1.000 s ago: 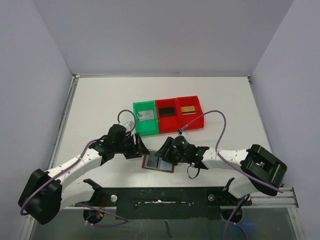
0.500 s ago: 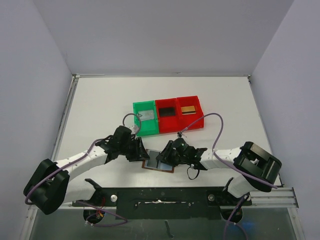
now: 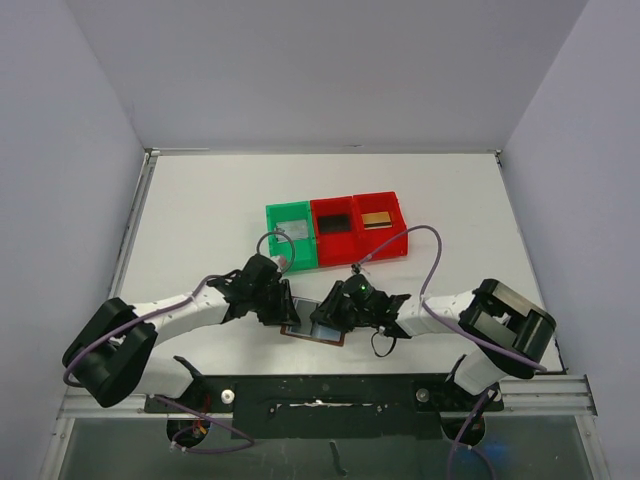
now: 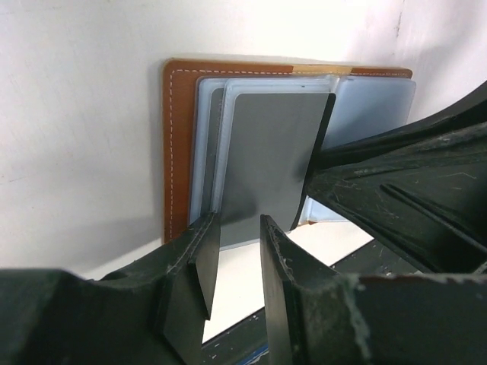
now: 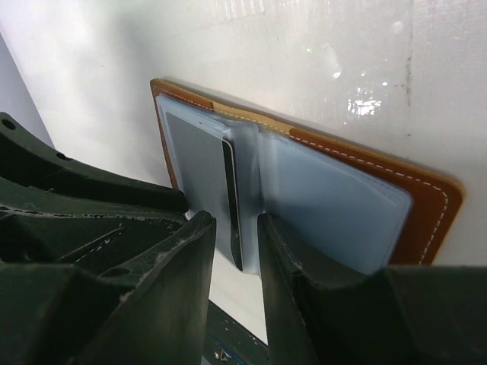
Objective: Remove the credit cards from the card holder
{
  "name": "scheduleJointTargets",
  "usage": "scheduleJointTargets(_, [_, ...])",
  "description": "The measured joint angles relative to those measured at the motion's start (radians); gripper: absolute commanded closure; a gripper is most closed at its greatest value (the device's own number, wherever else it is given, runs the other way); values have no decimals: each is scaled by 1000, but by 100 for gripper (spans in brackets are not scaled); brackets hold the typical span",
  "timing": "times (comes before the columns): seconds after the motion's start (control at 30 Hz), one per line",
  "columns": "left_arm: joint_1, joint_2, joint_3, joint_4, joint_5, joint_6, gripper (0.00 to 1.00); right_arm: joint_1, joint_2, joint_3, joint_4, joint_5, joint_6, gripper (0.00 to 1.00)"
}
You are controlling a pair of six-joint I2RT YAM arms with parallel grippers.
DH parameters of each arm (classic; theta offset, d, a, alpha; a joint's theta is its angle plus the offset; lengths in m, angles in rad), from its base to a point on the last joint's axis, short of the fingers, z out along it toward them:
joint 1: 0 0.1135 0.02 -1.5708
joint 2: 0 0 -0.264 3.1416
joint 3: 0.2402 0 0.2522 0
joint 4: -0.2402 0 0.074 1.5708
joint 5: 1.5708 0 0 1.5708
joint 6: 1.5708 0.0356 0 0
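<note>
Card holder (image 3: 325,332) open, lower middle of the table (image 3: 200,200).
Left tool (image 4: 237,228), jaws fairly close together, at a grey card (image 4: 266,160) poking out of it, right tool (image 5: 234,228) straddling that card's edge; can't tell whether either actually grips.

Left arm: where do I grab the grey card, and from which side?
Pinch the grey card by its right long edge, left gripper coming from the left side of the card holder. That edge juts free of the sleeve; the rest seems pocketed.
</note>
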Motion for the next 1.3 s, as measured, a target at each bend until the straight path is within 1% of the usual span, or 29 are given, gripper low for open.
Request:
scheduleJointTargets(0.2, [-18,1,11,-14,-44,0,72,0,2,40,-74,3,-25,68])
scheduleJointTargets(0.3, [-20,-8,20,-33,-73,1,69,0,2,49,-92,6,-29,68])
scheduleJointTargets(0.43, [-20,-41,26,-64,-120,8,66,0,2,52,-98,10,-34,68])
scheduleJointTargets(0.57, [-20,-48,33,-72,-137,19,66,0,2,52,-99,10,-36,68])
scheduleJointTargets(0.77, [-33,13,34,-68,-109,27,74,-3,2,52,-99,8,-42,68])
scheduleJointTargets(0.93, [-42,15,34,-65,-106,32,83,-5,2,58,-107,6,-55,69])
scheduleJointTargets(1.2, [-44,15,34,-66,-99,39,86,-5,10,83,-140,6,-86,69])
scheduleJointTargets(1.3, [-48,15,34,-67,-97,39,87,6,33,152,-230,33,-111,70])
